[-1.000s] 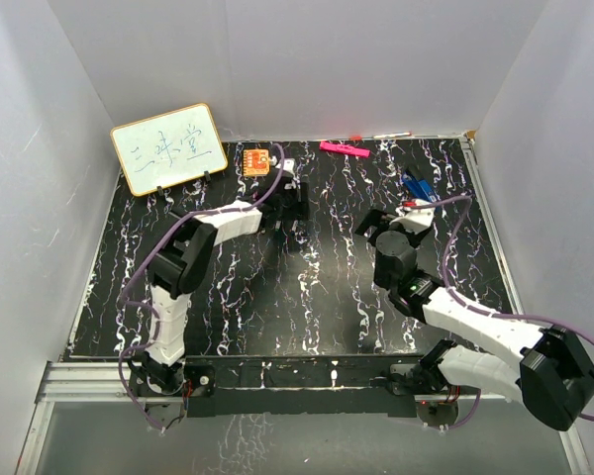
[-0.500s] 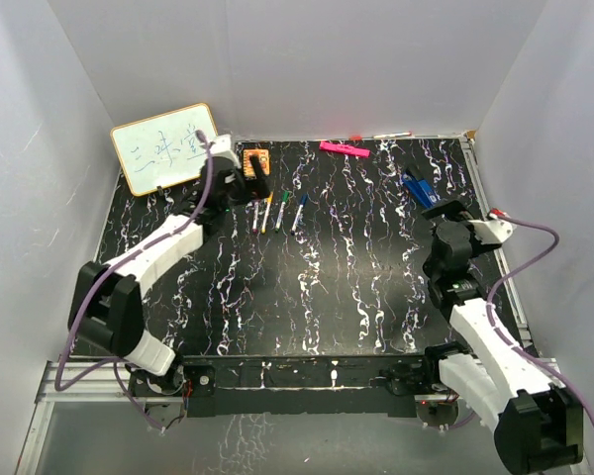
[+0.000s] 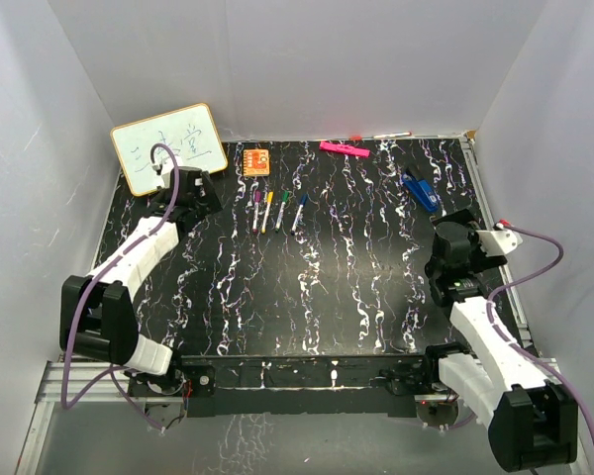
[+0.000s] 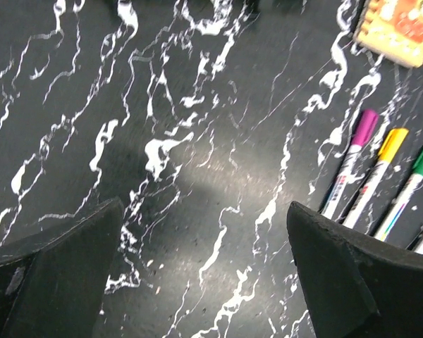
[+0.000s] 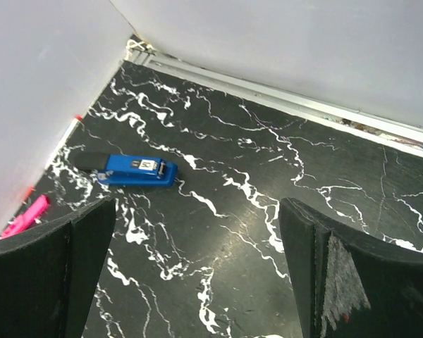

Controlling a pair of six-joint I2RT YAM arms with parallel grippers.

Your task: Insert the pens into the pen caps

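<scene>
left arm (image 3: 129, 259) farther left, marbled table (image 3: 327, 297)

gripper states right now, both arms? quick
Left gripper: open, holding nothing.
Right gripper: open, holding nothing.

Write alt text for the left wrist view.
A purple-ended pen, a yellow-ended pen and a green-ended pen lie side by side at the right on a black marbled table. The left arm's two black fingers stand wide apart at the bottom, holding nothing; an orange card sits top right.
</scene>
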